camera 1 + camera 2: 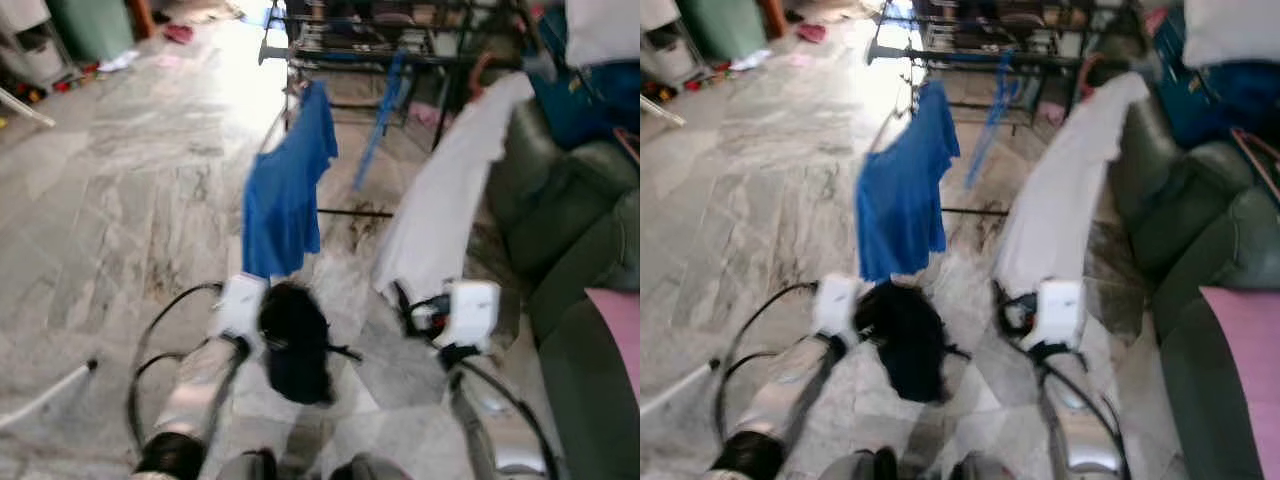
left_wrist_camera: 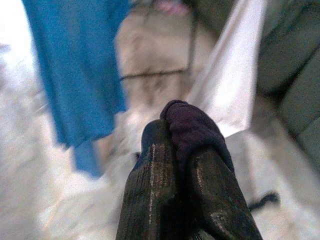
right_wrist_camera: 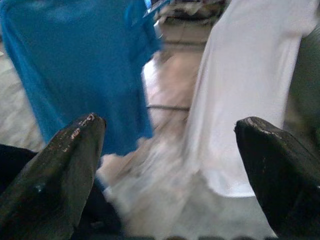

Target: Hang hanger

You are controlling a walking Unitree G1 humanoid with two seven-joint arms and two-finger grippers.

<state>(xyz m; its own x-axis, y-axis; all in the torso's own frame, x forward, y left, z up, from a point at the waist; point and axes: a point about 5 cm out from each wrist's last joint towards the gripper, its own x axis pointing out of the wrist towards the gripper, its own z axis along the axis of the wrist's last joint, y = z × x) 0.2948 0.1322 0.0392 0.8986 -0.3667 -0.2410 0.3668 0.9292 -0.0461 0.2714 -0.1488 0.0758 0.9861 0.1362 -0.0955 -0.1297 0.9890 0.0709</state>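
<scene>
Both silver arms reach forward and down over the marble floor (image 1: 120,220), elbows low, wrists raised toward the drying rack (image 1: 370,50). The left gripper (image 2: 185,150) is closed tight on a dark cloth (image 1: 297,342), which droops in a bunch from its fingers (image 2: 150,190), just below the hem of the blue shirt (image 1: 285,195). The right gripper (image 3: 170,165) is spread wide with nothing between its fingers (image 3: 65,165), held beside the lower edge of the white garment (image 1: 440,200). The blue shirt hangs from the front rail of the rack; whether a hanger carries it cannot be told through the blur. The white garment slopes from the rack down to the left, away from the dark green sofa (image 1: 580,250), which stands to the rack's right.
</scene>
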